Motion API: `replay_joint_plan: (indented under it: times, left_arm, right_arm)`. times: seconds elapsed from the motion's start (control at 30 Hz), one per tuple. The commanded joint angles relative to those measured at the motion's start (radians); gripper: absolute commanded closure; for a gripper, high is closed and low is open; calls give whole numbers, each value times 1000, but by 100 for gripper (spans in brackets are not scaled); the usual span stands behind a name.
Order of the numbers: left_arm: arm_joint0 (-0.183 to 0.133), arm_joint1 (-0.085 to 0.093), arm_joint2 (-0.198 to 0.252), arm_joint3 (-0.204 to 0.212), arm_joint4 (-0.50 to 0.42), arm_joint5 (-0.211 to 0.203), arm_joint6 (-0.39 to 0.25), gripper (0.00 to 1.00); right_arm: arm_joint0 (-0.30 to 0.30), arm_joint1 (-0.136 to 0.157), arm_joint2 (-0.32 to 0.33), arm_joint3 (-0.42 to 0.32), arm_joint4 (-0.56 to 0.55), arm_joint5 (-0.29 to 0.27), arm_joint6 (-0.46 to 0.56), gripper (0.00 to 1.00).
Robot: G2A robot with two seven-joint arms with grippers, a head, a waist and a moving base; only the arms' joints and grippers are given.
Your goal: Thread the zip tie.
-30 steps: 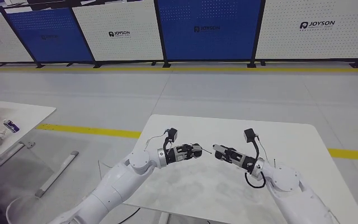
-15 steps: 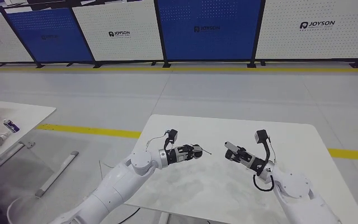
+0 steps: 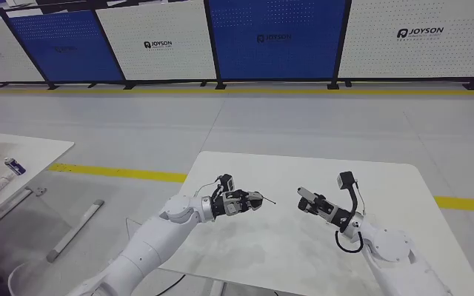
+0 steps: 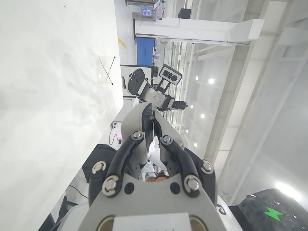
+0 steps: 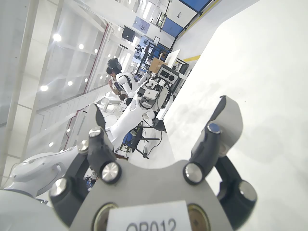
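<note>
A thin black zip tie [image 3: 268, 200] sticks out of my left gripper [image 3: 256, 198], which is shut on it above the white table [image 3: 289, 255]; its free end points toward the other arm. In the left wrist view my left gripper's [image 4: 150, 117] fingers [image 4: 146, 118] are pressed together, and the tie between them is barely visible. My right gripper [image 3: 302, 198] hangs a short gap to the right of the tie's tip, open and holding nothing. In the right wrist view my right gripper [image 5: 160, 111] has its fingers [image 5: 227, 108] spread wide, and the left arm's gripper [image 5: 149, 93] shows beyond.
Two more thin black ties [image 4: 108, 69] lie crossed on the table near its right edge, beyond my right arm. Yellow floor tape and blue and white partition panels [image 3: 274, 37] stand behind the table. Another white table [image 3: 29, 152] is at far left.
My right gripper has drawn back to the right, away from the tie's tip it was nearly touching. My left gripper has shifted slightly left and turned at the wrist, still holding the tie.
</note>
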Motion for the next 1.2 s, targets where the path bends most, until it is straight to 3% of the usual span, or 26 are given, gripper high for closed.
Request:
replay_joint_plan:
  times: [0.0,0.07,0.23,0.4,0.47,0.5,0.83,0.9,0.97,1.0,1.07,1.17]
  left_arm:
    - [0,0,0,0,0,0,0,100]
    - [1,-1,-2,-4,1,1,25,100]
    - [5,2,-50,-56,8,-72,120,100]
    - [36,20,-143,-159,35,-147,162,100]
    - [61,30,-179,-202,50,-148,171,100]
    - [73,36,-198,-224,63,-121,182,100]
    - [78,36,-201,-237,66,-110,196,100]
    - [85,33,-202,-254,44,-124,199,100]
    - [90,32,-215,-260,-8,-126,161,100]
    - [94,31,-229,-258,-29,-148,162,100]
    - [99,31,-241,-254,-16,-178,184,100]
    - [99,31,-241,-254,-16,-178,184,100]
  right_arm:
    - [0,0,0,0,0,0,0,0]
    - [0,0,0,0,0,0,0,0]
    - [0,0,0,0,0,0,0,0]
    - [0,0,0,0,0,0,0,0]
    - [0,0,0,0,0,0,0,0]
    - [0,0,0,0,0,0,0,0]
    - [0,0,0,0,0,0,0,0]
    - [0,0,0,0,0,0,0,0]
    - [0,0,0,0,0,0,0,0]
    - [0,0,0,0,0,0,0,0]
    - [0,0,0,0,0,0,0,0]
    - [0,0,0,0,0,0,0,0]
